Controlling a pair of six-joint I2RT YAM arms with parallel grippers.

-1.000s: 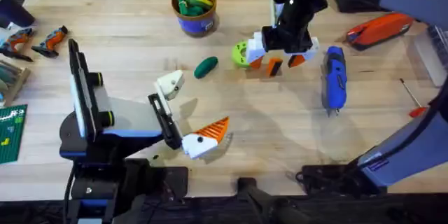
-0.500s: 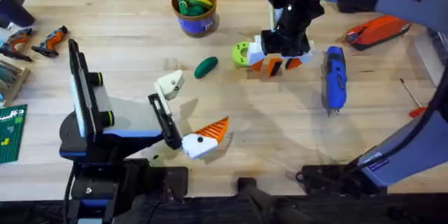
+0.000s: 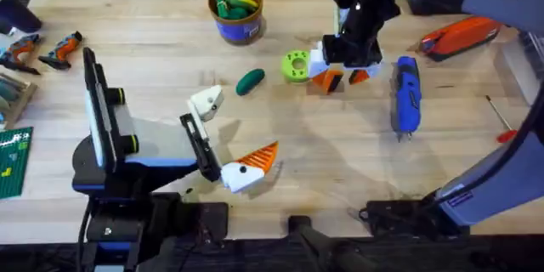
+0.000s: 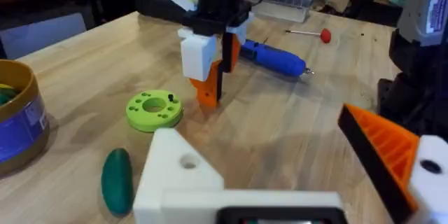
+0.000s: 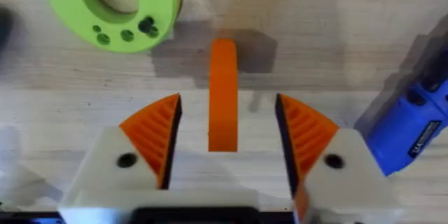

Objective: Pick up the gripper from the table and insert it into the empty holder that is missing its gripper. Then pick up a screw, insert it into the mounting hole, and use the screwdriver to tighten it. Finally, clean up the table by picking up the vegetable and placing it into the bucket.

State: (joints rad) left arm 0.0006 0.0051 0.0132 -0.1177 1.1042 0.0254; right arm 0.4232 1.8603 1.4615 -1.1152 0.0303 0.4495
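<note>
1. Nearest the bases, the left arm lies low over the table (image 3: 153, 42), with the left gripper (image 3: 228, 136) pointing toward the middle. One finger is the bare white holder (image 3: 206, 102), which carries no orange tip; the other finger (image 3: 255, 163) has an orange ribbed pad. The two stand wide apart with nothing between them, so this claw is released.
2. In the left wrist view the holder (image 4: 183, 175) shows a round mounting hole on its white face, and the orange-tipped finger (image 4: 392, 157) stands off to the side.
3. Just beyond the holder lies the vegetable (image 3: 250, 81), dark green and flat on the wood, apart from everything else.
4. Farther in, the lime-green disc (image 3: 296, 65) with holes rests on the table, just beside the right gripper (image 3: 342, 75).
5. The right gripper points down at the table. In the right wrist view its orange pads (image 5: 155, 134) stand apart on either side of the gripper (image 5: 223, 95), the loose orange piece, with a visible gap on both sides: the claw is released around it, not clamped.
6. Just beside the right gripper lies the screwdriver (image 3: 406, 95), blue, its bit toward the near edge.
7. At the far edge stands the bucket (image 3: 236, 11), upright, with green and yellow items inside.
</note>
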